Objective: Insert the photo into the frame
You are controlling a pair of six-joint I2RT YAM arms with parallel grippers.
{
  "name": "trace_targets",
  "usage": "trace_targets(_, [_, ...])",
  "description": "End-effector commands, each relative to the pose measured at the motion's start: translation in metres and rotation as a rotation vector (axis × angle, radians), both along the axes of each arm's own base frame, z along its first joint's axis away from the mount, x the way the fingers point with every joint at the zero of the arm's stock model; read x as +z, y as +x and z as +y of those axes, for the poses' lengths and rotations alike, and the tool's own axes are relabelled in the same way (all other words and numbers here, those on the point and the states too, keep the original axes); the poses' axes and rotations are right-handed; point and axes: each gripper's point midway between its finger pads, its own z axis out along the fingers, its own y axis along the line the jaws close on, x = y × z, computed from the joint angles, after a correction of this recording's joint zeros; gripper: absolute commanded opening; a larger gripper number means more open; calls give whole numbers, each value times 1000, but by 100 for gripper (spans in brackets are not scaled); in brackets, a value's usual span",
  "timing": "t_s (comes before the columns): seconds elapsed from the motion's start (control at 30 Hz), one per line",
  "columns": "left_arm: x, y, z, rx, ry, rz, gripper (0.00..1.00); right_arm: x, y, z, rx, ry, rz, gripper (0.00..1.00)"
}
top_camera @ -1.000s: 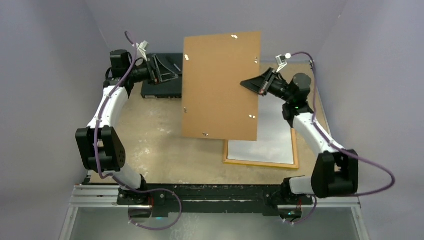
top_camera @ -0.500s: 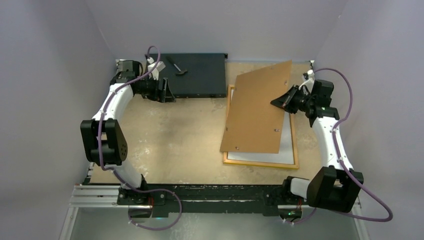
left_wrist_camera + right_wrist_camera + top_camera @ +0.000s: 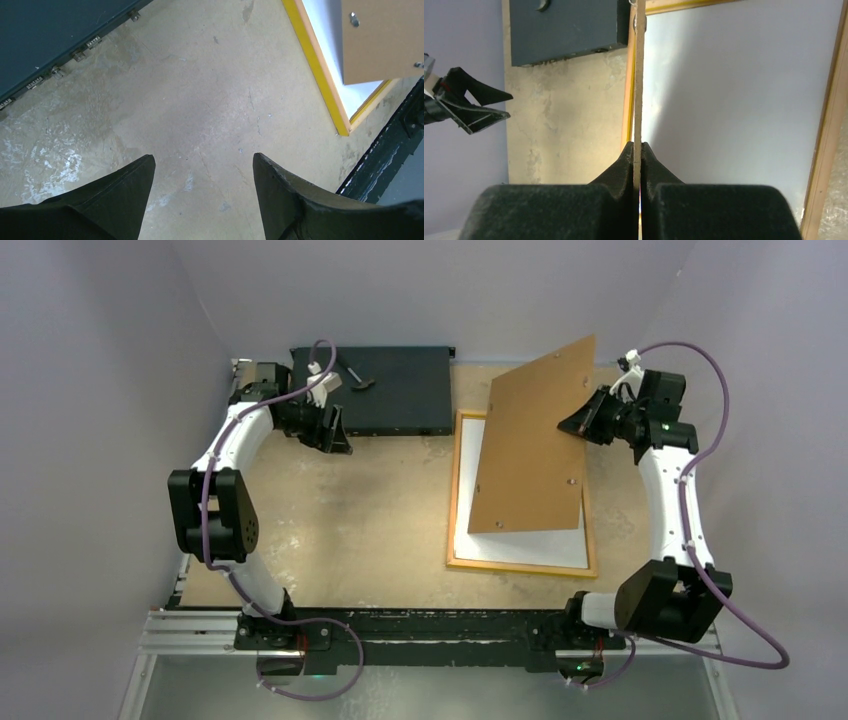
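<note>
Right gripper (image 3: 637, 145) is clamped on the brown backing board (image 3: 530, 450), its thin edge pinched between both fingers. The board hangs tilted over the frame (image 3: 520, 567); can't tell if its low end touches. The frame lies flat on the right half of the table (image 3: 350, 510), yellow border showing around the board. The white sheet inside the border reads as the photo (image 3: 520, 545), back side up; the print side is hidden, so that's a judgement. Left gripper (image 3: 202, 160) has its jaws apart and empty, hovering over bare table near the black box (image 3: 400, 390).

Handling: the photo is thin paper, light and floppy, creases easily, and lies flush, so it's hard to pinch. Take it at a corner or edge. The board is stiff and light, so an edge grip is fine. The pane is likely fragile, so lower gently.
</note>
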Motion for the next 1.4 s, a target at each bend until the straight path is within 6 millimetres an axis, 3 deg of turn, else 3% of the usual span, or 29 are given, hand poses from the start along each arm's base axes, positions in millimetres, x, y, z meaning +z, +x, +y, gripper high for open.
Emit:
trace_targets(0.0, [14,-3,0,-43,22,-54,70,34,6,3,58,-12,-96,0])
trace_targets(0.53, [14,-13,3,-50,43,-60,64,25,-20,30,155,124,-88,0])
trace_targets(1.37, [7,-13,2,-38,33,-38,62,-18,-17,22,134,81,-27,0])
